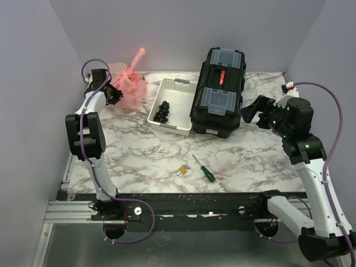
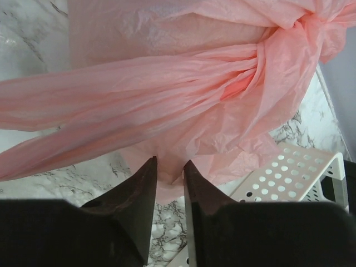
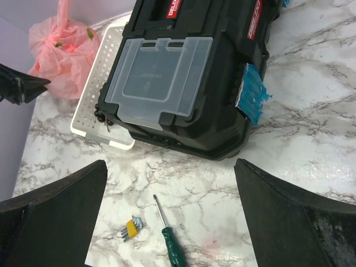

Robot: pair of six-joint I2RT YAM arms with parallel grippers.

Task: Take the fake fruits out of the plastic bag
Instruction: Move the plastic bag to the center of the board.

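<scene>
The pink plastic bag (image 1: 130, 83) sits knotted at the back left of the table, next to the white tray. My left gripper (image 1: 115, 95) is at its left side. In the left wrist view the left gripper (image 2: 170, 161) is nearly closed, with the bag (image 2: 167, 100) just beyond its tips. The fake fruits are hidden inside the bag; only small green spots show through it in the right wrist view (image 3: 61, 50). My right gripper (image 1: 250, 110) hangs open and empty above the table, right of the toolbox; it is also in its wrist view (image 3: 170, 162).
A white perforated tray (image 1: 175, 86) holds a cluster of black grapes (image 1: 163, 111). A black toolbox (image 1: 219, 92) stands right of it. A green-handled screwdriver (image 1: 204, 169) and a small yellow hex-key set (image 1: 182, 171) lie on the marble near the front. Walls close the back and sides.
</scene>
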